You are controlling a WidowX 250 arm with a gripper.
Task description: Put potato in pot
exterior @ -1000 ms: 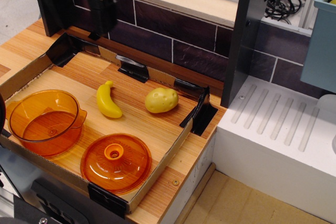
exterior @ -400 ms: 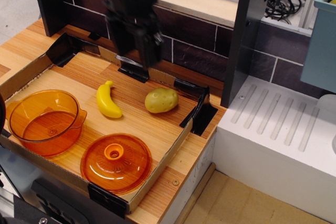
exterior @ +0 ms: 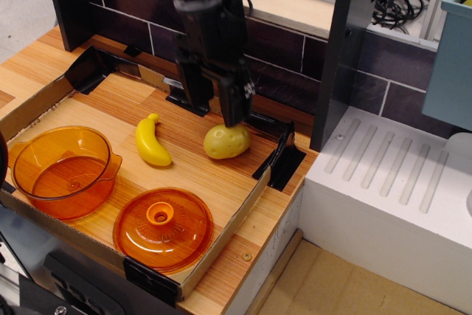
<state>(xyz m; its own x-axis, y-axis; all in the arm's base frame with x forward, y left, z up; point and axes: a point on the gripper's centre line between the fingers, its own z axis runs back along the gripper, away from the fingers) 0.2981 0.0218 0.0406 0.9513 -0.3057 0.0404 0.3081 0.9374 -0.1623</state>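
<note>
Potato (exterior: pixel 226 141) under spread tool (exterior: pixel 215 108)

Across the frames the arm travels from the far left corner of the surface, over the back wall, to the middle and lower down. The tool (exterior: pixel 215 108) now hangs with its jaws parted just above and behind the potato (exterior: pixel 226 141), its right finger (exterior: pixel 234 101) nearly at the potato's top, where a second ago it was well apart from it.
</note>
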